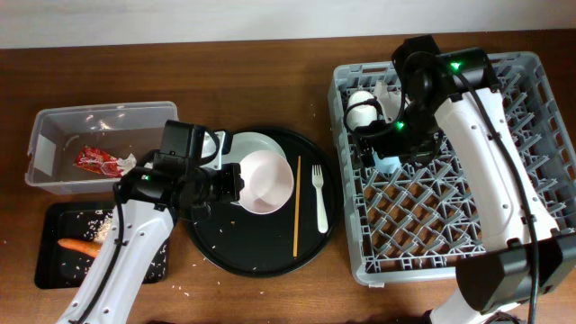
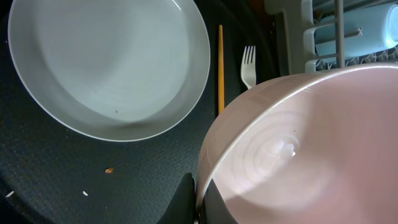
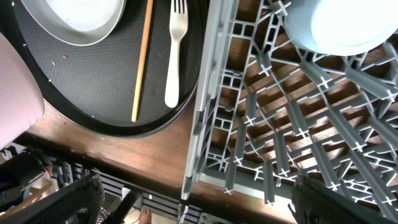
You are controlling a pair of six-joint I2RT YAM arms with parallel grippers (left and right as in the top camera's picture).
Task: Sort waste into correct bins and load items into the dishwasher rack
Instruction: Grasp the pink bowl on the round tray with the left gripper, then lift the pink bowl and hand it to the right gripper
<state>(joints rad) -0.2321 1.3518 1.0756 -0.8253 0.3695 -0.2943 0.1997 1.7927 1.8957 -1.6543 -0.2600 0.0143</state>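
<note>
Left gripper [image 1: 227, 183] noted clamped on the rim of the pink-white bowl [image 1: 266, 184], which is held over the round black tray [image 1: 225, 254]. Plate [image 1: 255, 146], chopstick [image 1: 296, 205] and fork [image 1: 319, 200] are seen alongside. Right gripper [image 1: 394, 148] is spread wide above the dishwasher rack [image 1: 450, 220]; the light blue cup [image 2: 354, 34] is lodged inside.

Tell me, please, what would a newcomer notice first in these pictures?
The big grey dishwasher rack stands at the right. In the middle, over the round black tray, the left jaws pinch the rim of the pink-white bowl. At far left, a red wrapper lies in the clear tub.
</note>
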